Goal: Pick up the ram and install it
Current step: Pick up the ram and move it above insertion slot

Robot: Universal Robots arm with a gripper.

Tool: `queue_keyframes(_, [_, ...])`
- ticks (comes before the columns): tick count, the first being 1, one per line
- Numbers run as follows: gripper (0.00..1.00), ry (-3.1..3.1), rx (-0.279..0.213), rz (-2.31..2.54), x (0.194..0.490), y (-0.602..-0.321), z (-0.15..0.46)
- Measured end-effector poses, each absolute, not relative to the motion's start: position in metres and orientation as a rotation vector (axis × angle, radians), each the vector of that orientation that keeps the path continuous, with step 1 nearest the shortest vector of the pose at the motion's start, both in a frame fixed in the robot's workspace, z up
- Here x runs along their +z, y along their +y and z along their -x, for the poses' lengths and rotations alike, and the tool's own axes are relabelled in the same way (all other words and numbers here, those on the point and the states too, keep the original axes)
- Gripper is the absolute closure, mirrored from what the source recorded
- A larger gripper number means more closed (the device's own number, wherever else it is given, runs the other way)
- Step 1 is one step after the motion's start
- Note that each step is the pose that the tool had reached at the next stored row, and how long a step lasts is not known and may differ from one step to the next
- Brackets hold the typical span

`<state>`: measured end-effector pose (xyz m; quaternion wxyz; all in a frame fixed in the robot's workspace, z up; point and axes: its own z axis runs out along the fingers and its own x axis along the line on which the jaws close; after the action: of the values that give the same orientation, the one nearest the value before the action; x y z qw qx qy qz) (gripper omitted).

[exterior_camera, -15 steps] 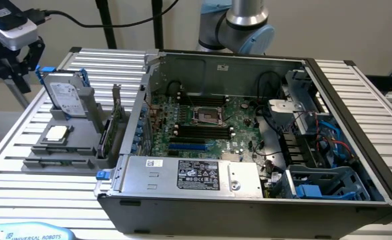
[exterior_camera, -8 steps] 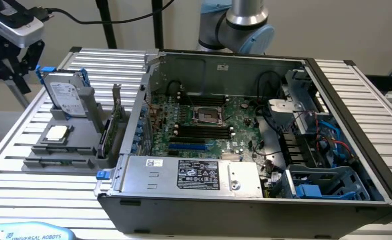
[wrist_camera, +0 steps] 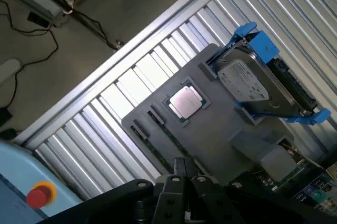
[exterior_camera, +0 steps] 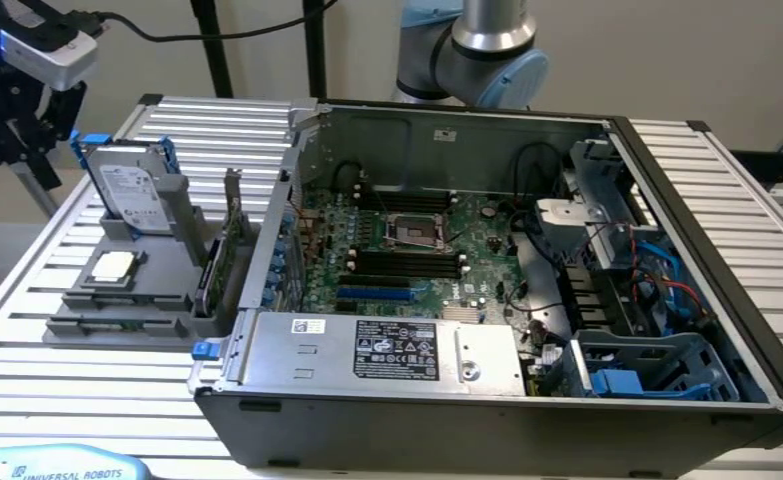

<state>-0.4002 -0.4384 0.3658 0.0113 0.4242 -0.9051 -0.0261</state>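
Note:
The ram [exterior_camera: 114, 322] is a thin green stick lying flat in a slot along the near edge of the grey holder [exterior_camera: 164, 262], at the exterior view's left beside the open computer case [exterior_camera: 498, 300]. My gripper [exterior_camera: 15, 135] hangs high above the table, up and to the left of the holder in the exterior view. In the wrist view its fingers [wrist_camera: 181, 174] are pressed together with nothing between them, and the ram [wrist_camera: 160, 147] runs along the holder's edge just ahead of the gripper. The motherboard [exterior_camera: 425, 250] shows dark memory slots [exterior_camera: 398, 262] inside the case.
On the holder also stand a hard drive in a blue frame [exterior_camera: 131, 195], a square silver processor [exterior_camera: 114, 265] and an upright green card [exterior_camera: 220, 262]. A teach pendant with a red button [wrist_camera: 39, 195] lies at the table's edge. The slatted table [exterior_camera: 84, 390] surrounds the case.

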Motion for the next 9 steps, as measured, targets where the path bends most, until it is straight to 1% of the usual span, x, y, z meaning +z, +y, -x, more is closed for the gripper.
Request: queue_keyframes(9, [0.89,-2.702,-0.078,-1.548,0.3644,-0.4384,0.4003])
